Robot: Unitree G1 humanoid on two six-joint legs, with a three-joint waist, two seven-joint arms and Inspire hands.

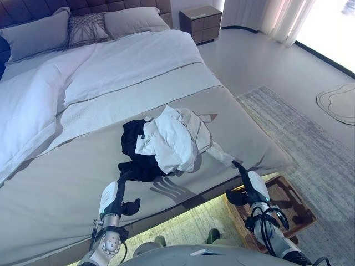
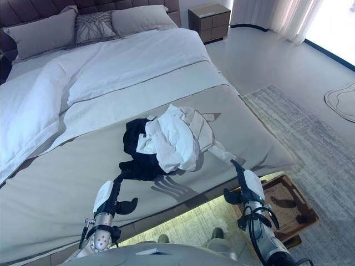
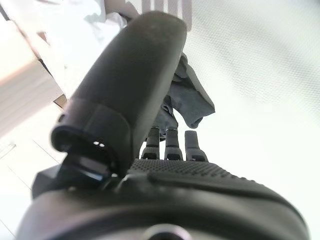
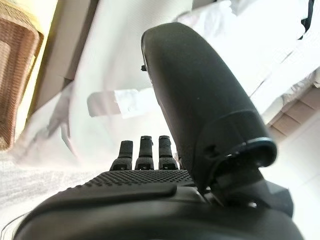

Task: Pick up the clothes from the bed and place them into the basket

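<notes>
A white garment (image 1: 175, 138) lies crumpled over a black garment (image 1: 136, 158) on the grey cover of the bed (image 1: 66, 183), near its foot edge. A white sleeve (image 1: 222, 155) trails toward the right. My left hand (image 1: 113, 197) is open, its straight fingers pointing at the lower edge of the black garment, just short of it; the dark cloth also shows in the left wrist view (image 3: 192, 100). My right hand (image 1: 254, 185) is open at the bed's edge, close to the sleeve end (image 4: 130, 102). The brown wicker basket (image 1: 291, 202) stands on the floor beside the right hand.
A white duvet (image 1: 33, 105) and pillows (image 1: 89, 27) cover the far half of the bed. A nightstand (image 1: 201, 22) stands at the head end. A grey rug (image 1: 310, 144) lies right of the bed, with curtains (image 1: 272, 16) and a small mat (image 1: 338, 102) beyond.
</notes>
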